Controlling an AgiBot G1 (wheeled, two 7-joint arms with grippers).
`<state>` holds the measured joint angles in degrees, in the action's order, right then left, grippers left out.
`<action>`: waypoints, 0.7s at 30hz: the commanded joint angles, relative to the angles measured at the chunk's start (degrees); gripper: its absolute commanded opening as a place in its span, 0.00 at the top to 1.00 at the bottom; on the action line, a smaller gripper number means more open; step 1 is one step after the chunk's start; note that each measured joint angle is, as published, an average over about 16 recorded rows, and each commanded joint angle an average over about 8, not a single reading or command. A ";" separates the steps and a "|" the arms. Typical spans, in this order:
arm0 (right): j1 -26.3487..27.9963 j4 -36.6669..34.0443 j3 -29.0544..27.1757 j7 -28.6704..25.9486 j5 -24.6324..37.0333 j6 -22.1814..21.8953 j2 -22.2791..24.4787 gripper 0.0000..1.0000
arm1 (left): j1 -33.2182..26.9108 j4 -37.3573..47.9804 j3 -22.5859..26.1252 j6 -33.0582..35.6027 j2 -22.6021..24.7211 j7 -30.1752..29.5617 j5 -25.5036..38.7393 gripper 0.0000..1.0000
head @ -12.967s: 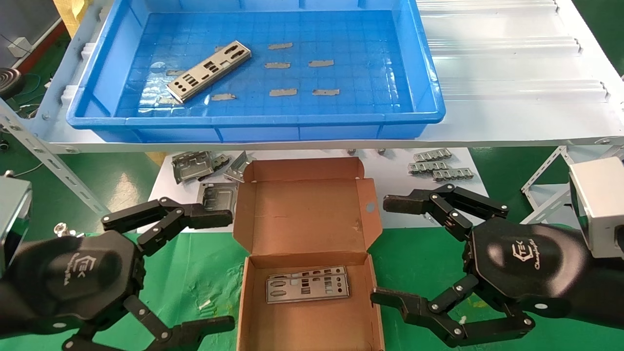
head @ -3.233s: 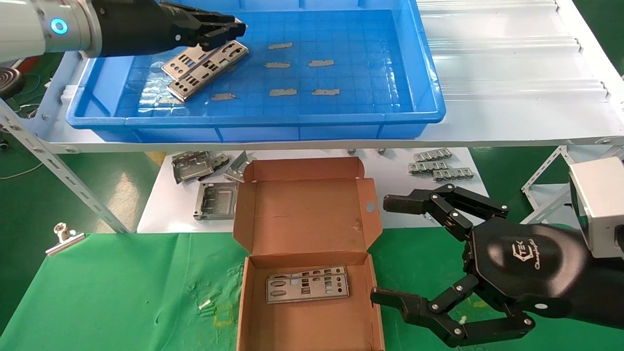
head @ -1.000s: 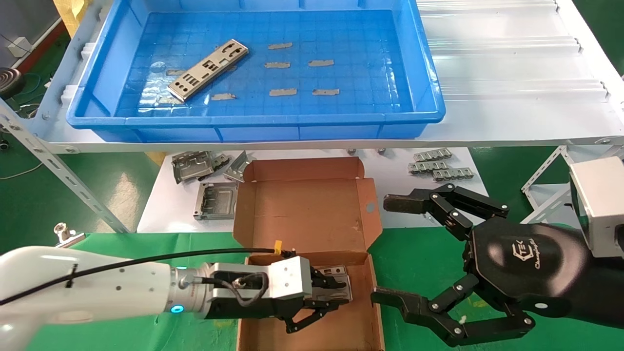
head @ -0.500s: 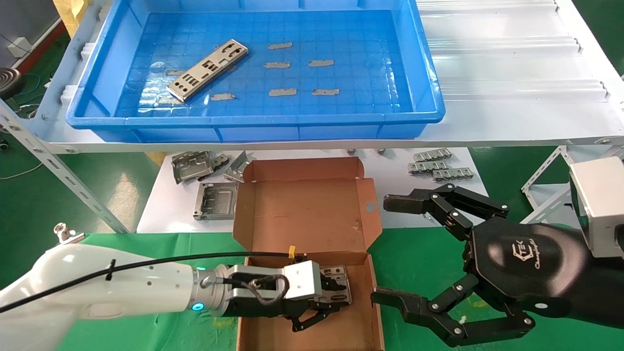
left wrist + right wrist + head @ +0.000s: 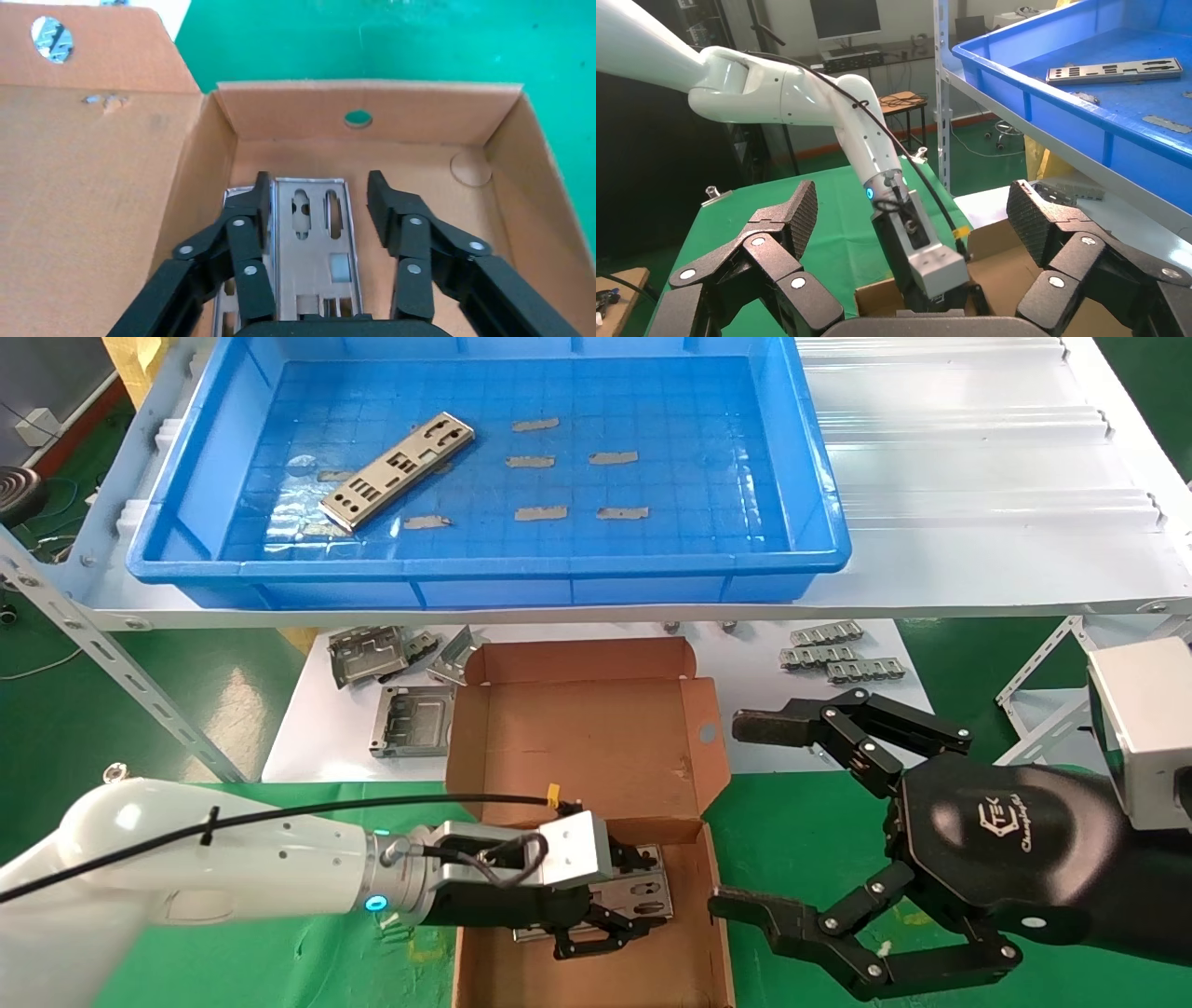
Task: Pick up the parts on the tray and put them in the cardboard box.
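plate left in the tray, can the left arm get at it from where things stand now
Probably yes. The plate lies flat and alone on the open tray floor, nothing over it; the left gripper is open in the cardboard box, carrying nothing.

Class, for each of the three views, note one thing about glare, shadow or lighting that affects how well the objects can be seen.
Head view: glare streaks the large blue plastic tray floor near the punched silver metal plate. Left wrist view: the open left tool hangs over a shiny plate in the evenly lit brown cardboard box. Right wrist view: the room behind is dim, and the open right tool looks dark.
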<state>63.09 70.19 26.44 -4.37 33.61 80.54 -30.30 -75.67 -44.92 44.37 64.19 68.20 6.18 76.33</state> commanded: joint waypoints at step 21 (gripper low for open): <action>-0.01 -0.01 0.00 0.00 -0.01 -0.02 0.01 0.00 | 0.94 -2.97 -5.83 13.47 -6.30 -3.68 -14.48 0.00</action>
<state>63.08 70.19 26.44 -4.37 33.61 80.53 -30.29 -75.00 -47.84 38.91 76.89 62.20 2.58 62.80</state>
